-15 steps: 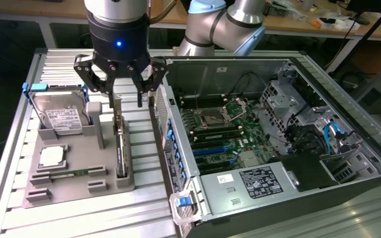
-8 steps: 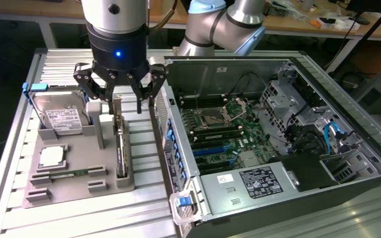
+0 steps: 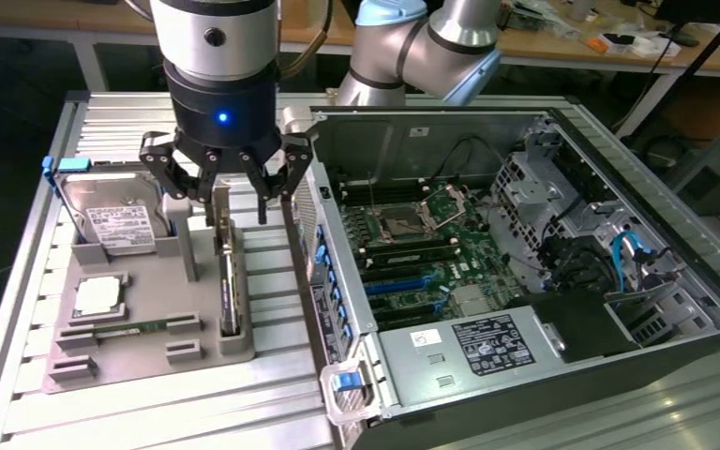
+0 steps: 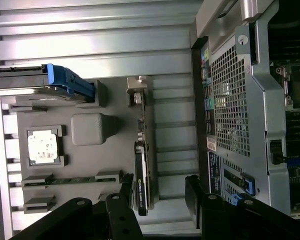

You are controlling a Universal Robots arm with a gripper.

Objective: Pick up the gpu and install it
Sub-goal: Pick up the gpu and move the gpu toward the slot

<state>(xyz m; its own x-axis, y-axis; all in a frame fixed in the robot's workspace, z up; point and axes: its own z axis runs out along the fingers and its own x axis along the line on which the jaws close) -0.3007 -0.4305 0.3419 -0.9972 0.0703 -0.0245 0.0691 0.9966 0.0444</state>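
Hovering gripper (image 3: 228, 202): it is hanging low over the grey parts tray (image 3: 147, 361), fingers spread wide and holding nothing.
Gpu (image 3: 226, 295): it is standing on its long edge in a slot along the tray's side toward the exterior view's right, just beside the open computer case (image 3: 523, 281). Its silvery bracket (image 4: 137, 95) is sitting at the far end.
Gripper and card: the open fingers are flanking the card's upper edge, one on each face. Whether any pad is touching it I cannot tell.
Neighbours: a hard drive (image 3: 116, 220) with blue rails is leaning at the tray's far left, a processor (image 3: 97, 295) is lying flat nearer, and a narrow memory stick (image 3: 123, 328) is lying nearer again. All are well apart from the fingers.
Handling, as a judgement: the card is looking light and stiff but fragile. The bare green board and its small parts are likely bruising easily, and the thin edge is offering little to hold.
Where to hold, as a judgement: a pinch across the two flat faces is looking safest, on the black cooler (image 4: 141, 182) and the board behind it, near mid-length, so the card is not swinging.
Risk: a hold near either end is likely tilting the card in its slot.
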